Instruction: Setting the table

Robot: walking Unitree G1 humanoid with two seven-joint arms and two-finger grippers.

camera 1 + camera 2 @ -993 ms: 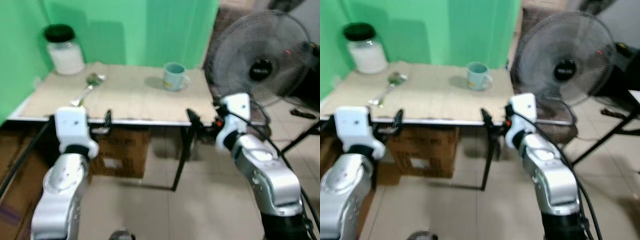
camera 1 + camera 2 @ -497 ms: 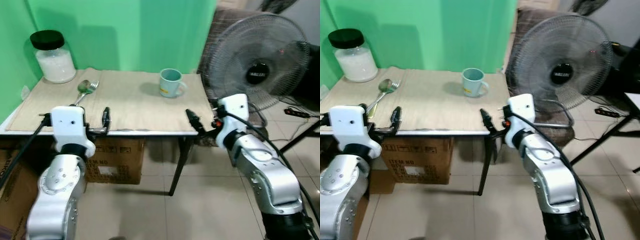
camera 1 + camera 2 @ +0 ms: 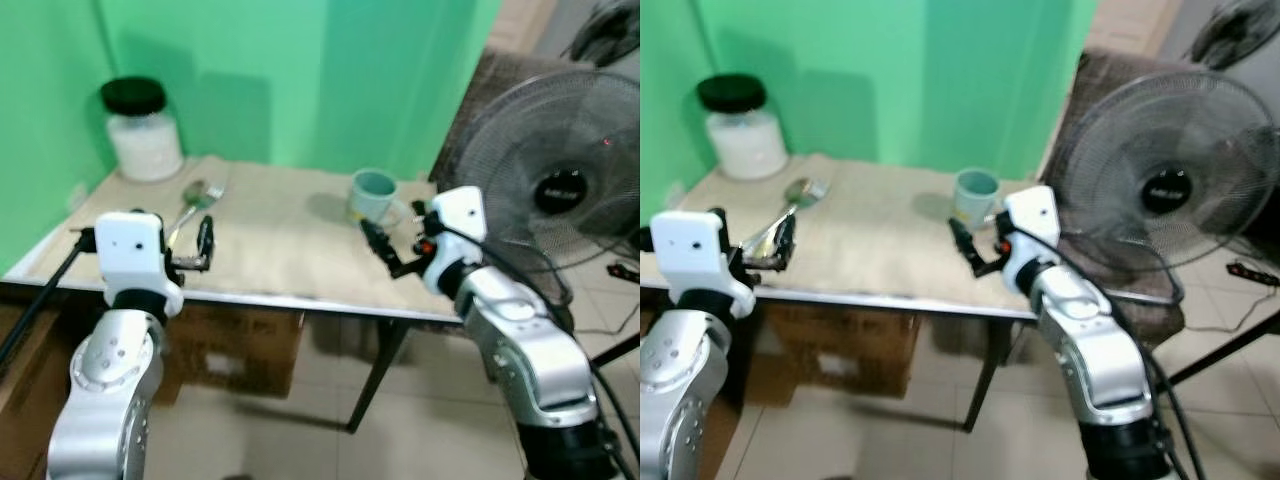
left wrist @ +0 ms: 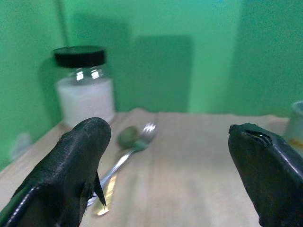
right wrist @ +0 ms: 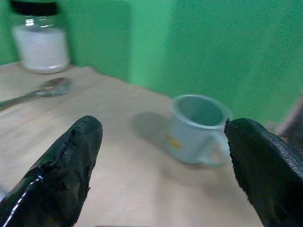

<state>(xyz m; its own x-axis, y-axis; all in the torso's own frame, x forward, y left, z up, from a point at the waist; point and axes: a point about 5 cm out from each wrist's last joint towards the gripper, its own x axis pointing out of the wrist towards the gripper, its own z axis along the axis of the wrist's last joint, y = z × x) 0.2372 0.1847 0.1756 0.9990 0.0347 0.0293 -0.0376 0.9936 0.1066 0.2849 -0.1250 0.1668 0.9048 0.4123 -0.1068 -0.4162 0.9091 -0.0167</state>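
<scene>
A pale blue mug [image 3: 375, 194] stands upright at the back right of the cloth-covered table [image 3: 280, 245]. A spoon [image 4: 127, 137] and a fork [image 4: 147, 129] lie side by side at the back left, in front of a glass jar [image 3: 145, 133] with a black lid and white contents. My left gripper [image 3: 205, 243] hovers open over the table's front left, pointing toward the spoon and fork. My right gripper [image 3: 386, 250] is open too, well above the cloth a short way in front of the mug [image 5: 196, 127]. Neither holds anything.
A large standing fan [image 3: 560, 190] is close by the table's right end, behind my right arm. A green wall backs the table and runs along its left side. Cardboard boxes [image 3: 235, 345] sit under the table on the tiled floor.
The camera view has shifted a little. Both grippers, earlier level with the front edge, now reach over the tabletop; the right one has neared the mug.
</scene>
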